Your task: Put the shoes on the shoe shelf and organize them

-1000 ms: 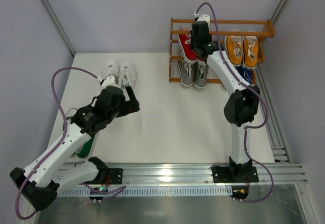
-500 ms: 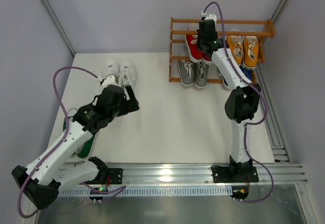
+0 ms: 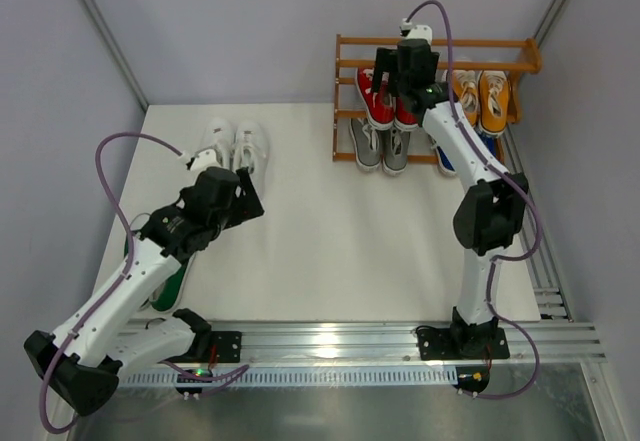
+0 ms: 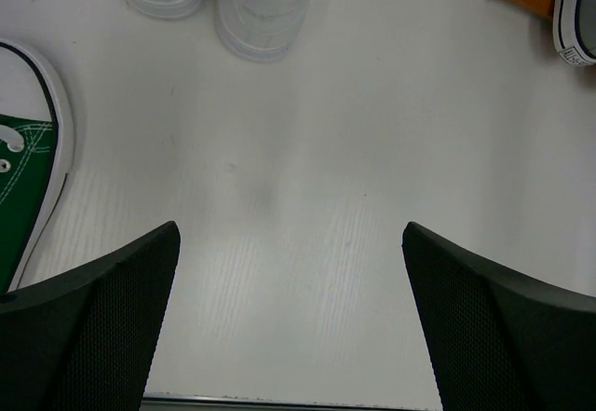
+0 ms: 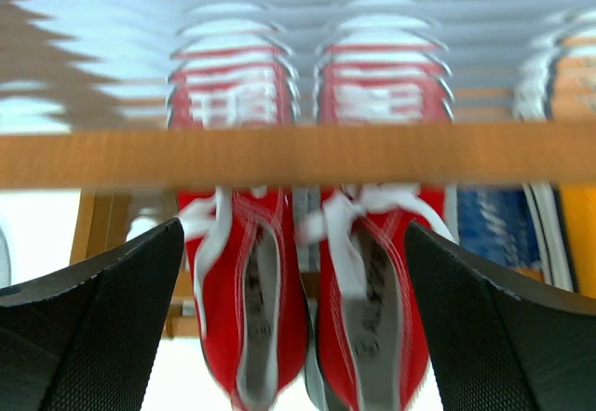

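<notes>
Your left arm [image 3: 110,296] rises from its base at the near left and folds at the elbow, the forearm slanting forward and to the right. Your left gripper [image 4: 291,318] tips downward at the wrist, its two dark textured fingers [image 4: 93,327] spread wide with nothing between them. Your right arm [image 3: 480,216] stands nearly straight up from its base, then the forearm angles forward and left, stretched far out. Your right gripper [image 5: 293,318] is held about level at full reach, jaws parted wide and gripping nothing.
</notes>
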Controlling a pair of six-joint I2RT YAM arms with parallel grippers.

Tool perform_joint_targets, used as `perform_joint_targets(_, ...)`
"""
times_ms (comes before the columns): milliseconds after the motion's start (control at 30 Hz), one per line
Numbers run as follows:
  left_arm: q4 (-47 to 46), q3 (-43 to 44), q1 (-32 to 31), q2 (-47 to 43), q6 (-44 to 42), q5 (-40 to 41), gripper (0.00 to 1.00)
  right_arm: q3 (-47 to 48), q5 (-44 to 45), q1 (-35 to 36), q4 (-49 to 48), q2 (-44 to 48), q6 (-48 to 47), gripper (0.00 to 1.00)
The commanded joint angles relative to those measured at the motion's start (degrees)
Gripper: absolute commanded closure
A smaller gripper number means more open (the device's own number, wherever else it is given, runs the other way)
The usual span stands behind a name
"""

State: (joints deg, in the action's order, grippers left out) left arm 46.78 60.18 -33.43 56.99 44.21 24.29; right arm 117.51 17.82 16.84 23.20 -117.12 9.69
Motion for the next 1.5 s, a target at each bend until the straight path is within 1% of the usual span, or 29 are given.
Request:
perform_joint_targets(0, 1.11, 0.28, 1.52, -1.36, -2.1, 3.82, 0.0, -6.83, -1.13, 1.87, -6.58, 12.59, 1.73, 0.0)
perform_joint_targets(33, 2.16, 0.46, 1.96, -1.44, -2.45, 4.53, 0.0, -13.82, -1.04, 3.27, -7.89, 19.32, 1.21, 0.0)
perform_joint_targets(100, 3.74, 0.99, 4.41, -0.4, -3.6, 5.32, 0.01, -20.36, -0.25, 6.08, -10.89, 26.03, -0.02, 0.0)
perform_joint_targets(133, 4.88, 1.68, 5.64, 0.22, -4.04, 4.8, 0.0, -25.44, 0.28, 10.1, -10.98, 28.85, -1.42, 0.0)
perform_joint_targets(167, 6.9, 1.95, 7.14, 1.09, -5.34, 4.19, 0.0, -27.67, 1.15, 11.88, -10.29, 33.75, -1.95, 0.0)
perform_joint_targets(200, 8.13, 2.22, 10.72, 3.45, -6.23, 3.14, 0.0, -29.6, 1.77, 13.99, -9.5, 35.89, -2.39, 0.0)
perform_joint_targets(233, 9.28, 2.57, 12.93, 4.61, -7.02, 1.21, 0.0, -33.02, 2.3, 15.49, -8.53, 37.65, -2.05, 0.0)
perform_joint_targets(267, 11.9, 2.74, 15.39, 6.27, -8.94, 0.15, 0.0, -34.62, 2.65, 17.94, -6.09, 40.97, -1.09, 0.01)
perform_joint_targets(300, 12.8, 2.83, 20.37, 8.81, -9.92, -0.73, 0.0, -36.03, 2.57, 18.92, -4.84, 42.31, -0.21, 0.0)
perform_joint_targets(333, 13.59, 2.83, 22.86, 10.23, -11.32, -1.61, 0.0, -38.48, 2.74, 19.89, -3.79, 43.8, 1.1, 0.0)
perform_joint_targets(367, 14.38, 3.01, 25.32, 11.29, -12.38, -3.36, 0.0, -39.54, 3.26, 22.33, -1.6, 44.95, 1.64, 0.0)
perform_joint_targets(400, 15.43, 3.1, 29.17, 12.78, -14.56, -3.72, 0.01, -40.51, 4.05, 23.4, -0.19, 46.53, 2.17, 0.0)
perform_joint_targets(467, 15.97, 3.36, 32.1, 13.67, -17.04, -3.73, 0.0, -40.78, 4.32, 25.34, 3.41, 47.24, 3.84, 0.0)
perform_joint_targets(500, 16.49, 3.62, 34.9, 14.19, -19.66, -3.38, 0.0, -41.05, 4.76, 26.91, 4.21, 47.94, 4.54, 0.0)
perform_joint_targets(567, 16.93, 4.41, 36.41, 15.34, -21.35, -0.5, 0.0, -42.19, 3.89, 27.37, 5.36, 48.82, 6.55, 0.0)
perform_joint_targets(667, 17.03, 4.77, 38.34, 16.13, -23.54, -0.39, 0.0, -43.6, -0.24, 27.46, 5.19, 49.88, 7.53, 0.0)
perform_joint_targets(733, 17.28, 5.55, 39.66, 17.01, -26.78, -1.44, 0.01, -43.6, -4.09, 27.54, 5.71, 49.53, 7.01, 0.0)
perform_joint_targets(833, 18.6, 7.93, 43.62, 19.47, -28.64, -3.19, 0.0, -43.16, -6.92, 27.63, 8.25, 50.75, 5.95, 0.0)
perform_joint_targets(867, 18.87, 8.28, 44.23, 21.3, -30.82, -4.59, 0.0, -43.33, -7.71, 27.54, 9.39, 51.63, 5.78, 0.0)
perform_joint_targets(967, 21.41, 10.92, 44.85, 25.43, -31.81, -3.55, 0.0, -47.45, -8.76, 27.54, 8.01, 55.85, 5.42, 0.0)
perform_joint_targets(1100, 22.73, 11.8, 45.47, 30.8, -32.68, -7.23, 0.0, -49.57, -10.44, 27.54, 9.23, 58.93, 5.95, 0.0)
perform_joint_targets(1133, 23.43, 12.5, 45.56, 31.42, -33.13, -8.11, 0.0, -50.62, -10.35, 27.54, 9.14, 59.63, 6.56, 0.0)
perform_joint_targets(1233, 24.14, 13.47, 46.0, 33.09, -33.57, -7.06, 0.0, -52.29, -10.18, 27.46, 8.44, 62.18, 7.18, 0.0)
perform_joint_targets(1467, 23.97, 13.56, 47.93, 36.87, -33.83, -6.98, 0.0, -53.44, -8.6, 27.54, 11.43, 66.76, 8.41, 0.0)
